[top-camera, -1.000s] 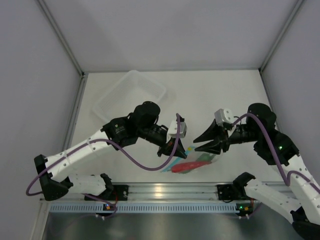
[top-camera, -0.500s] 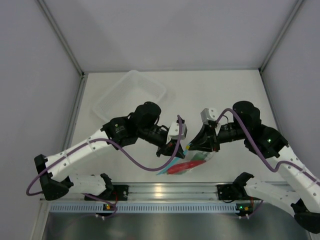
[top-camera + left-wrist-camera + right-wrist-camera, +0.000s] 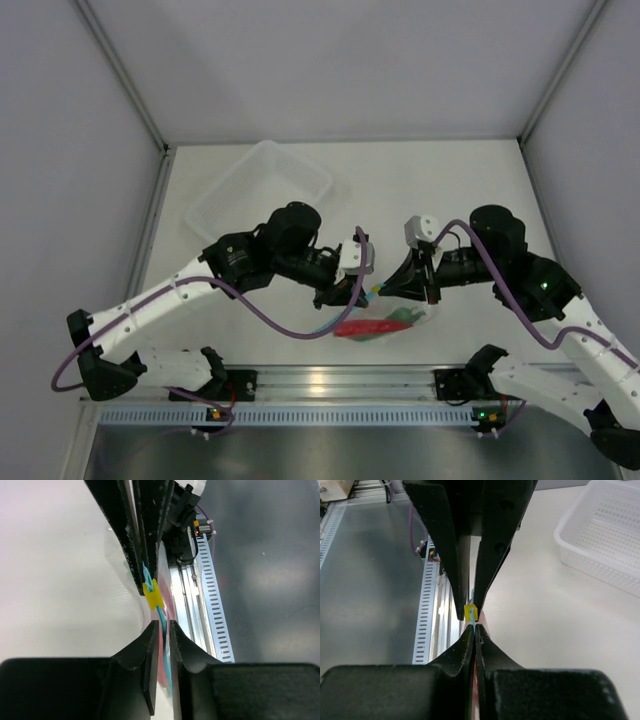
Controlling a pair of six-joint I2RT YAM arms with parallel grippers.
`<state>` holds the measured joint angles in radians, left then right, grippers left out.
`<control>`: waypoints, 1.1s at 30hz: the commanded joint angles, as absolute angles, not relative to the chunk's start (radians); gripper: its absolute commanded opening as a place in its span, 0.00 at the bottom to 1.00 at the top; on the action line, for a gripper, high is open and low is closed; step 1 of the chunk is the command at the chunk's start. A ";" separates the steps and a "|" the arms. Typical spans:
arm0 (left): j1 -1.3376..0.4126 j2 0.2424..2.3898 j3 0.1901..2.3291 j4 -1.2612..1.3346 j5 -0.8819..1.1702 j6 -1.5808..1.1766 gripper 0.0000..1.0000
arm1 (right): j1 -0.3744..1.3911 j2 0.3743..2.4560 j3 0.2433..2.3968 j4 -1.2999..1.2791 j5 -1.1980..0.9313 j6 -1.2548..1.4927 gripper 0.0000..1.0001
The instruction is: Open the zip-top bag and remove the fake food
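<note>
Right now the zip-top bag (image 3: pixel 392 320) is hanging between the two claws near the middle of the table's (image 3: pixel 450 190) near edge, just beyond the metal rail (image 3: pixel 330 380). Its clear, crinkly body is sagging below the claws, and whether it is resting on the table cannot be told. The light teal zip strip (image 3: pixel 165 655) is running along its top edge, stretched from one claw to the other. A small yellow slider (image 3: pixel 153 595) is sitting on the strip in the short gap between them.

The fake food is showing through the plastic. A red chili pepper (image 3: pixel 355 330) is lying at the left end of the bag and green peppers (image 3: pixel 402 316) are lying to its right. How many green ones there are cannot be made out.

The right gripper (image 3: pixel 474 627) is pinching the strip with its fingers pressed fully together, just beside the slider. The left gripper (image 3: pixel 162 625) is facing it from the other side. Its fingers are standing a narrow slit apart with the teal strip passing between them, and I cannot tell whether they are actually clamping it.

The clear rigid tub (image 3: pixel 262 185) is sitting well apart at the far left of the table.
</note>
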<state>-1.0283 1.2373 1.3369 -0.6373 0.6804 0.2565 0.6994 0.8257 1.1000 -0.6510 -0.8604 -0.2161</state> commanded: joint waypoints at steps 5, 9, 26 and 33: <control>-1.028 1.233 1.436 -0.601 0.601 0.244 0.59 | 0.727 0.796 1.140 -0.612 -0.775 -0.195 0.00; -1.028 1.221 1.436 -0.548 0.563 0.238 0.76 | 0.727 0.814 1.155 -0.633 -0.735 -0.202 0.00; -1.028 1.172 1.305 -0.290 0.577 0.161 0.37 | 0.727 0.801 1.157 -0.623 -0.729 -0.206 0.00; -1.029 1.161 1.290 -0.290 0.589 0.153 0.44 | 0.727 0.795 1.154 -0.589 -0.707 -0.183 0.00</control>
<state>-1.0283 1.1904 1.2980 -0.3515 0.5648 0.1581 0.7090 0.8104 1.1023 -0.6476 -0.7147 -0.1967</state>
